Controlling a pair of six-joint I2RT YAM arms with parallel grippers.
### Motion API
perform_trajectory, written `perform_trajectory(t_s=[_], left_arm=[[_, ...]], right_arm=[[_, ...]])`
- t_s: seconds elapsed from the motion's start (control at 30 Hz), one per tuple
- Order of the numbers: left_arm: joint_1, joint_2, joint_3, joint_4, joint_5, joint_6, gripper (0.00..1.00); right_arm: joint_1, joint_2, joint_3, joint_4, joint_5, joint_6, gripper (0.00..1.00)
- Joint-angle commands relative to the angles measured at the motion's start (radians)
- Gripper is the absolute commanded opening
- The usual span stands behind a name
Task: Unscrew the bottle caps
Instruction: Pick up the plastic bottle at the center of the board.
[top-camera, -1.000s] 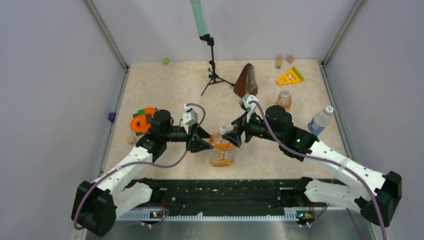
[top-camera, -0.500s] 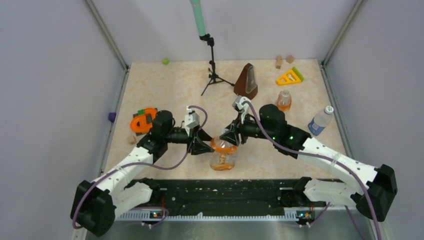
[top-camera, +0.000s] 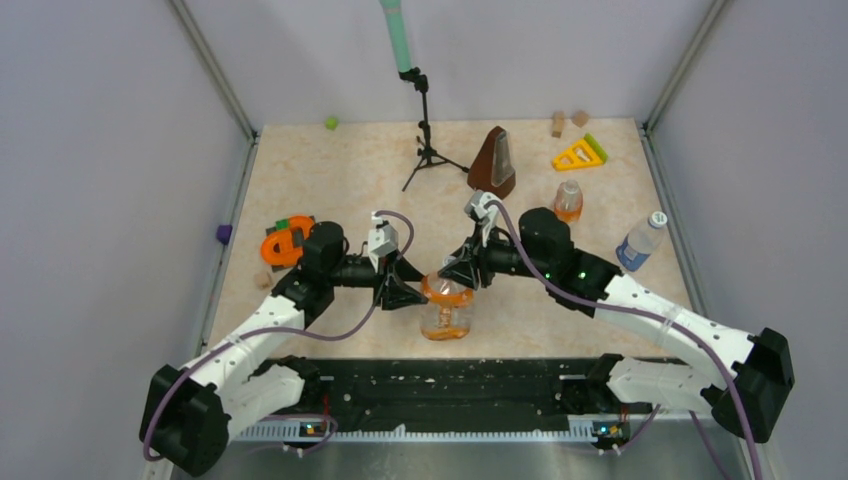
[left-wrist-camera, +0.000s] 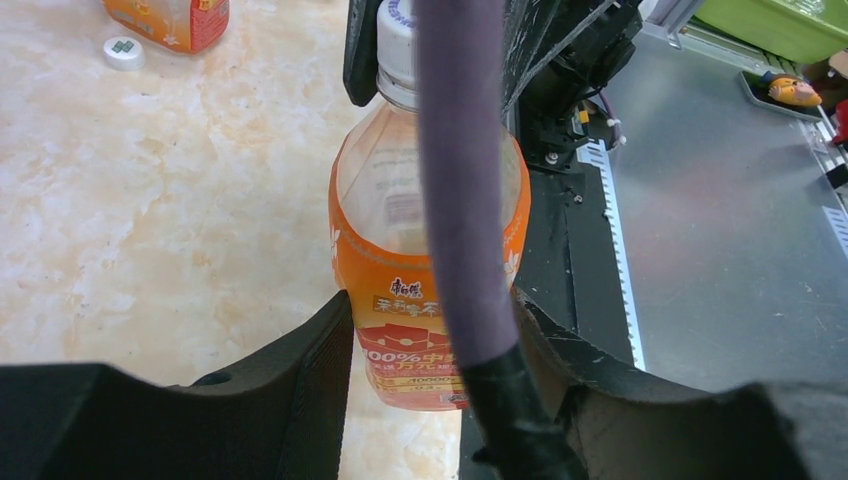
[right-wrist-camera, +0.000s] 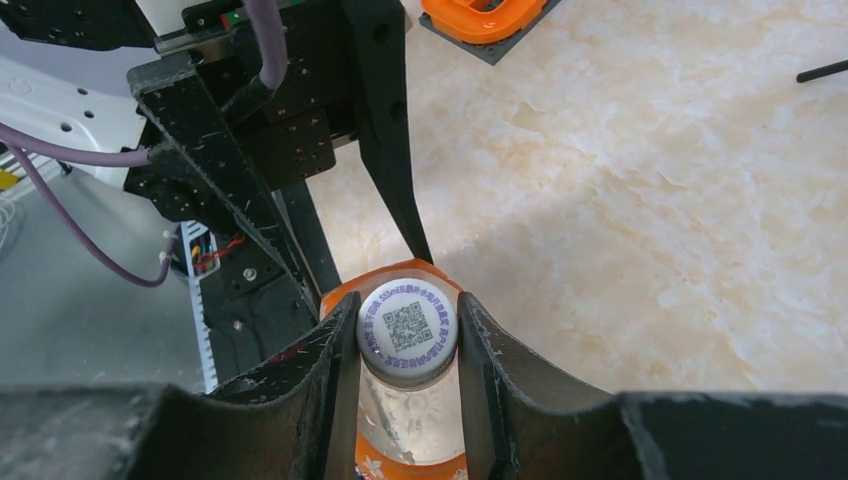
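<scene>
3 bottles (top-camera: 640, 243) | 3 caps (top-camera: 657, 217) | left jaws grip squat bottle (top-camera: 444, 312) | right jaws pinch its cap (right-wrist-camera: 407, 328)

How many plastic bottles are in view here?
3: a squat orange-labelled bottle at front centre, a slim orange-labelled bottle beside the brown pyramid metronome, a clear blue-labelled bottle near the right edge. None seems hidden.

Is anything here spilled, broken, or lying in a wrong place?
Nothing spilled or broken. One loose white cap lies on the table beside a second orange bottle; a purple cable crosses the left wrist view.
</scene>
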Motion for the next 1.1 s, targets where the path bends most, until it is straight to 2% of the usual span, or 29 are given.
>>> perform_trajectory(t_s=[0.0,0.07,0.13,0.17,0.3,0.37,0.57,0.77,0.93,1.07], left_arm=[[-0.004,-0.024,0.018,0.094,-0.02,-0.059,0.6],[-0.004,-0.03,-0.003,0.141,-0.036,-0.086,0.68],[-0.004,-0.036,-0.028,0.216,-0.054,-0.122,0.87],[-0.004,-0.038,-0.044,0.249,-0.062,-0.14,0.91],[-0.004,-0.028,-0.116,0.457,-0.076,-0.271,0.93],[-0.005,-0.015,-0.122,0.489,-0.062,-0.291,0.94],[-0.005,0.004,-0.133,0.477,-0.022,-0.286,0.96],[-0.004,-0.019,-0.132,0.451,0.013,-0.271,0.97],[-0.004,-0.013,-0.081,0.303,0.044,-0.189,0.98],[-0.005,0.008,-0.073,0.333,0.115,-0.214,0.98]], right_arm=[[0.012,-0.009,0.0,0.078,-0.021,0.071,0.04],[0.013,-0.016,-0.01,0.109,-0.001,0.096,0.03],[0.013,-0.025,-0.024,0.143,0.023,0.131,0.03],[0.012,-0.028,-0.034,0.162,0.034,0.149,0.03],[0.012,-0.039,-0.073,0.238,0.048,0.209,0.02],[0.013,-0.047,-0.09,0.265,0.071,0.232,0.02],[0.012,-0.097,-0.152,0.389,0.064,0.288,0.02],[0.013,-0.111,-0.144,0.389,0.068,0.287,0.02],[0.012,-0.126,-0.147,0.414,0.013,0.266,0.02],[0.012,-0.131,-0.152,0.431,0.038,0.269,0.02]])
